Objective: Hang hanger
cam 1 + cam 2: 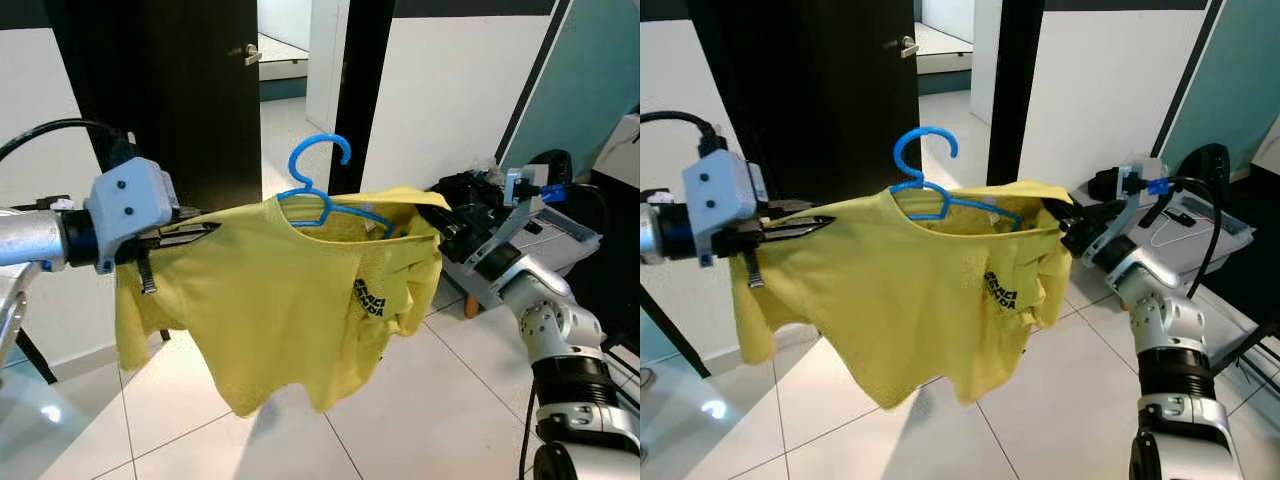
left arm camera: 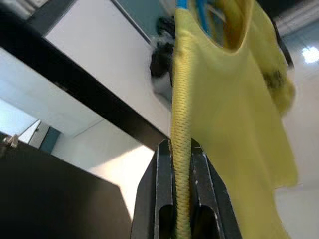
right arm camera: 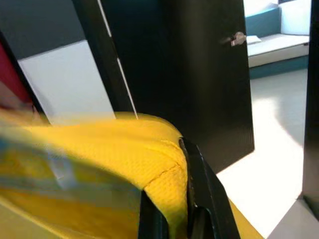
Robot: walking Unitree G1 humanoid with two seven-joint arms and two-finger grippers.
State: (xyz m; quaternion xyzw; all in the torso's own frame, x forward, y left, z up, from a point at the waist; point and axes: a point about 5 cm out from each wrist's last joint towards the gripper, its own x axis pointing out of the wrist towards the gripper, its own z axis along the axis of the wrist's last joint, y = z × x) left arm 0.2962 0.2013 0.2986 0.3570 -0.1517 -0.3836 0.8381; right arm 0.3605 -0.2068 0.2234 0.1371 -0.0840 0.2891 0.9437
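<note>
A yellow T-shirt (image 1: 270, 310) hangs on a blue plastic hanger (image 1: 320, 195) held in mid-air between my two arms. The hanger's hook (image 1: 318, 152) sticks up out of the collar. My left gripper (image 1: 190, 236) is shut on the shirt's left shoulder; in the left wrist view the yellow seam (image 2: 180, 149) runs between the black fingers (image 2: 162, 199). My right gripper (image 1: 437, 222) is shut on the right shoulder, and in the right wrist view yellow cloth (image 3: 149, 169) is pinched between the fingers (image 3: 202, 199).
A black door (image 1: 170, 90) with a metal handle (image 1: 250, 54) stands behind the shirt, next to an open doorway (image 1: 295, 90). White walls flank it. A grey low unit with cables (image 1: 540, 240) sits at the right. White floor tiles (image 1: 420, 400) lie below.
</note>
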